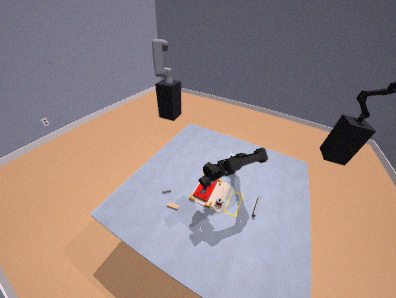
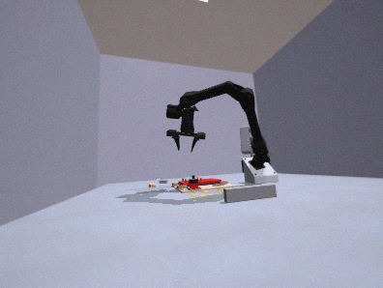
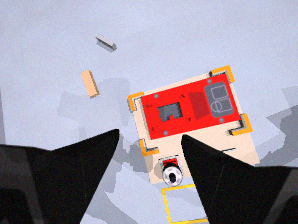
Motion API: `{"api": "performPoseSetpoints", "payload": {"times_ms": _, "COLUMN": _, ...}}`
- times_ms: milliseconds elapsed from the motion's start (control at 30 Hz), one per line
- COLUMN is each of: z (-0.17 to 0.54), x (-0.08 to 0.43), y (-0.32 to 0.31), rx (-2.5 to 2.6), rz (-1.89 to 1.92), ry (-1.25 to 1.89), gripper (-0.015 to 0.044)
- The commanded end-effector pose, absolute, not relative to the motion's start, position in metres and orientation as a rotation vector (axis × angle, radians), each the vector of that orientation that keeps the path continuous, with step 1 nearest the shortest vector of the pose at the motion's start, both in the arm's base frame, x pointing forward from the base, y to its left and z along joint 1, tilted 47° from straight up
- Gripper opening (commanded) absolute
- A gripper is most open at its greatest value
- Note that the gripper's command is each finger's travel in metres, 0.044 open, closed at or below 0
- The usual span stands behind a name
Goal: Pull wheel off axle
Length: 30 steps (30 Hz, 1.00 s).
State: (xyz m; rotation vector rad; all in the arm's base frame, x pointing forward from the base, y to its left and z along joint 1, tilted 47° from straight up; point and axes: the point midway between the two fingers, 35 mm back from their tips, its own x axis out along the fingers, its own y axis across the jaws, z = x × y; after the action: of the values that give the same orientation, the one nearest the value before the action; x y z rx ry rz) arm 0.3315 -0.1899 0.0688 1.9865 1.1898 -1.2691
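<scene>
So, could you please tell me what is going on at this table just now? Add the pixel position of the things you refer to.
A black robot arm is holding its open hand [image 2: 186, 149] [image 3: 150, 136] in the air above a pale board [image 3: 155, 172] that carries a flat red panel [image 1: 205, 190] [image 3: 197, 106]. Nothing is in its grip. The wheel [image 3: 173, 175] is at the board's edge, seemingly on its axle, beside the yellow-outlined area [image 1: 225, 205] [image 3: 166, 205] where it is meant to go. So the wheel has yet to be pulled off and set down.
</scene>
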Motion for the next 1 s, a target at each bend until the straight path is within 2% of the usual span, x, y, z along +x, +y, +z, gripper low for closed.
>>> {"api": "performPoseSetpoints", "payload": {"times_ms": 0, "z": 0.080, "x": 0.338, "y": -0.135, "rx": 1.975, "rz": -1.023, "ry": 1.383, "gripper": 0.0300}}
{"api": "performPoseSetpoints", "payload": {"times_ms": 200, "z": 0.096, "x": 0.341, "y": -0.076, "rx": 1.961, "rz": -0.732, "ry": 1.566, "gripper": 0.0300}}
{"api": "performPoseSetpoints", "payload": {"times_ms": 700, "z": 0.092, "x": 0.350, "y": -0.079, "rx": 1.961, "rz": -0.723, "ry": 1.570, "gripper": 0.0300}}
{"api": "performPoseSetpoints", "payload": {"times_ms": 967, "z": 0.065, "x": 0.359, "y": -0.053, "rx": 1.960, "rz": -0.724, "ry": 1.568, "gripper": 0.0300}}
